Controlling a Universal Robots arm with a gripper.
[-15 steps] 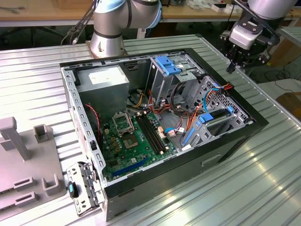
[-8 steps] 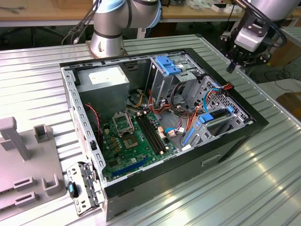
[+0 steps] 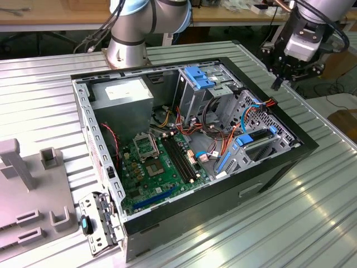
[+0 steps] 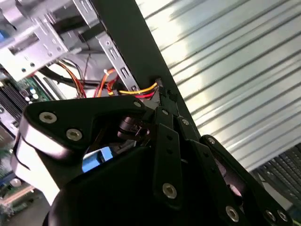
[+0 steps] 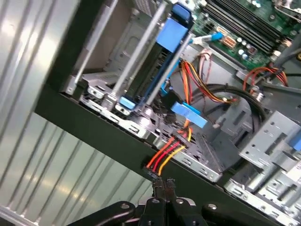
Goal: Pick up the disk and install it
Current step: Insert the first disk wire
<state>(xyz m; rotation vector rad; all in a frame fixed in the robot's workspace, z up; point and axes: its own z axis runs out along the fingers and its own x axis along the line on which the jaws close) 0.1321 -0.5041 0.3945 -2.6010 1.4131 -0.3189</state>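
Note:
The disk [image 3: 257, 139] is a flat drive with blue side rails. It sits in a bay just inside the open computer case's wall on the exterior view's right. In the first wrist view the disk [image 5: 165, 40] stands edge-on in its metal slot. My gripper [image 3: 276, 85] hangs above the table just outside that wall. It is shut with nothing between its fingers. Its tips [image 5: 162, 186] hover close to a red-and-yellow power cable [image 5: 164, 153] that sticks over the wall's edge. The same cable [image 4: 141, 89] runs past the gripper [image 4: 162, 96] in the second wrist view.
The open case [image 3: 139, 237] lies on a ribbed metal table [image 3: 279, 223]. Inside are a motherboard [image 3: 150, 167], a grey power supply [image 3: 120, 95], a blue-topped drive cage [image 3: 199, 76] and loose cables [image 3: 223, 137]. Grey fixtures [image 3: 33, 190] stand at the exterior view's left.

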